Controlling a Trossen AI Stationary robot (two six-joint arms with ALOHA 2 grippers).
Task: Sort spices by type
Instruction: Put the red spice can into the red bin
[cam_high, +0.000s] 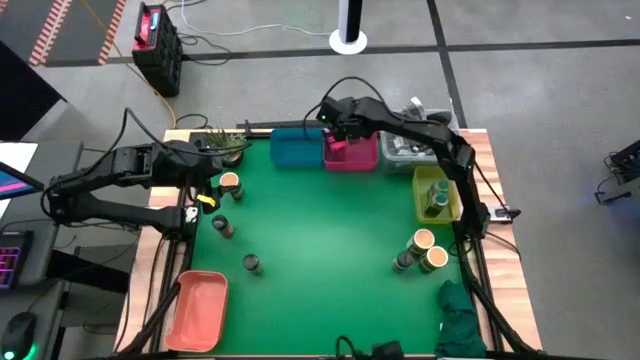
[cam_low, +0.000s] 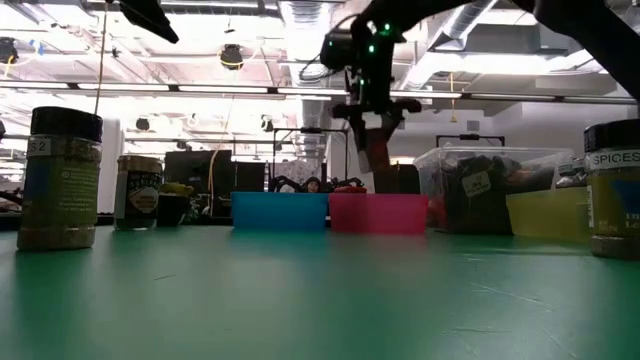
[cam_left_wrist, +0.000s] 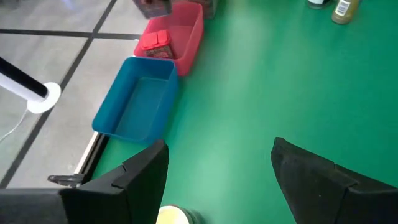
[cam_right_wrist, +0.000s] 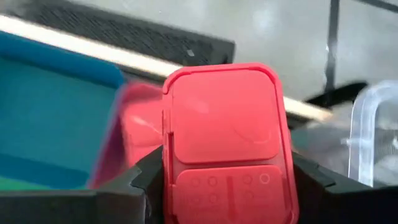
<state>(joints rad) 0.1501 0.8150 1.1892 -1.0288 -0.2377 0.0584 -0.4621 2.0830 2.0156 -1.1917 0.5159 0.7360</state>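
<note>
Spices are spread over your green bench (cam_high: 330, 240), sorted in part. Largest first: the blue bin (cam_high: 296, 148) and the pink bin (cam_high: 352, 155) stand side by side at the far edge, touching; the clear tub (cam_high: 405, 150) of clutter sits just beside the pink bin. A yellow bin (cam_high: 436, 193) on the right holds two green-topped jars (cam_high: 437, 203). An orange tray (cam_high: 197, 308) lies at the near left corner.

Right gripper (cam_right_wrist: 227, 180) hangs above the pink bin, jaws clamped on a pink pack (cam_right_wrist: 227, 146). One more pink pack (cam_left_wrist: 155, 43) already lies inside the pink bin.

Left gripper (cam_left_wrist: 214, 180) hovers over the left side of the bench, jaws apart, holding nothing; a tan-topped jar (cam_high: 229, 184) sits just below it.

Loose items you will find: two tan-topped jars (cam_high: 427, 249) and one dark-lidded jar (cam_high: 403, 263) grouped near right; two dark-lidded jars (cam_high: 236, 245) near left.
</note>
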